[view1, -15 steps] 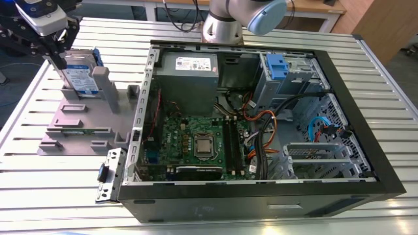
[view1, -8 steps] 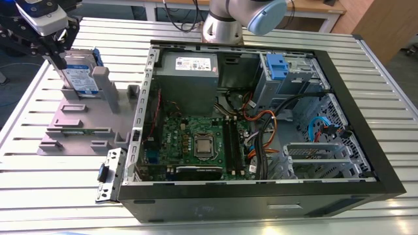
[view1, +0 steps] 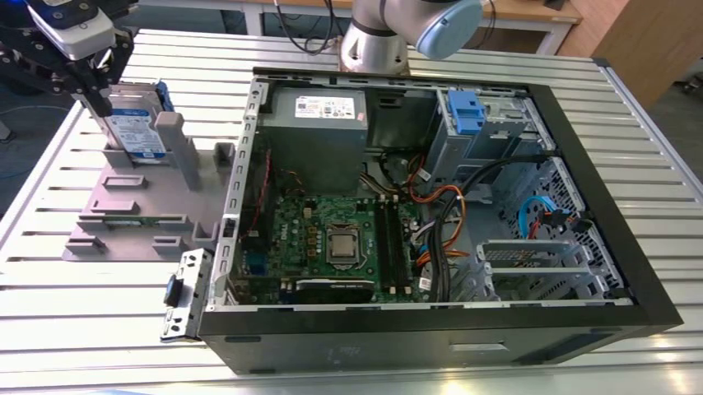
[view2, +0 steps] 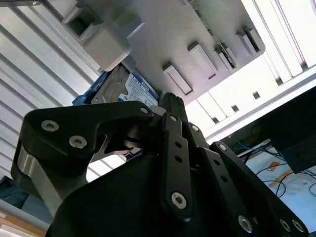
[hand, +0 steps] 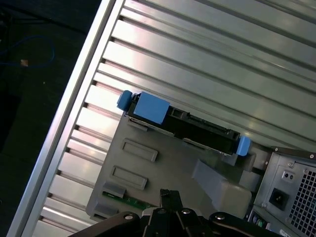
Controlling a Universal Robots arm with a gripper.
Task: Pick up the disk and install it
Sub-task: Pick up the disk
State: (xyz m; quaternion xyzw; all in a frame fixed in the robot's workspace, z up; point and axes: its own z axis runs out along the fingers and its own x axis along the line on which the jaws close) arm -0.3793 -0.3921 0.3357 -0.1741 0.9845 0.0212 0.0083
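The disk (view1: 134, 123) stands on edge in the grey plastic stand (view1: 132, 206) at the exterior view's left, its white-and-blue label facing forward and its blue bracket (view1: 161, 95) at the rear edge. My gripper (view1: 97, 100) hangs just above the stand, close beside the disk's upper left edge, shut with nothing between its fingers. In the second wrist view the gripper (view2: 170, 101) points at the disk's label (view2: 136, 89) beside the stand (view2: 168, 34). From the first wrist view the disk (hand: 197, 129) appears edge-on, apart from the gripper (hand: 169, 195).
An open computer case (view1: 439, 164) lies on the slatted metal table (view1: 66, 313) to the exterior view's right of the stand. It holds a grey power-supply box (view1: 318, 123), a motherboard (view1: 341, 239), cables and a blue drive bay (view1: 466, 111). The arm's base (view1: 379, 41) stands behind the case.
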